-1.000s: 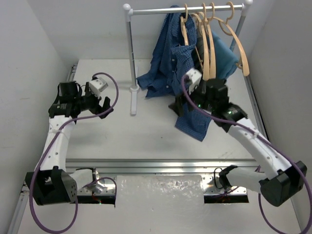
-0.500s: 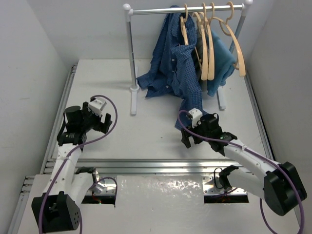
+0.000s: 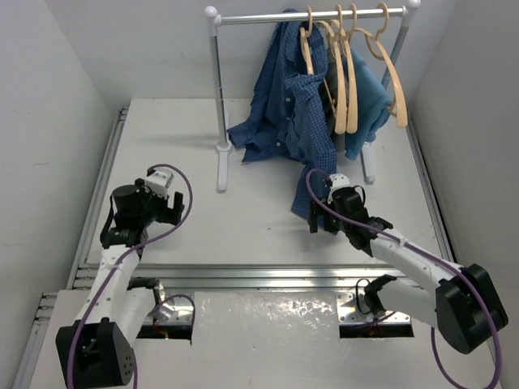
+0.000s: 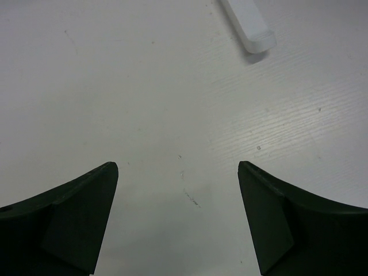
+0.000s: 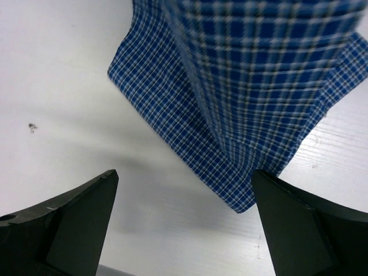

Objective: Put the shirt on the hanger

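The blue checked shirt (image 3: 285, 105) hangs on the leftmost pale wooden hanger (image 3: 306, 47) on the rail, its tail and a sleeve trailing to the table. Its lower hem fills the top of the right wrist view (image 5: 247, 86). My right gripper (image 3: 318, 222) is open and empty, low over the table just in front of the hem (image 5: 184, 190). My left gripper (image 3: 176, 212) is open and empty over bare table at the left (image 4: 178, 172).
A white clothes rack (image 3: 216, 89) stands at the back, its foot (image 4: 248, 26) showing in the left wrist view. Three more wooden hangers (image 3: 350, 73) hang on it, with teal cloth (image 3: 371, 97). White walls close both sides.
Both arms have pulled back toward the near edge and lowered. The right gripper has moved down to the lower end of the shirt's hanging part, which now hangs free.
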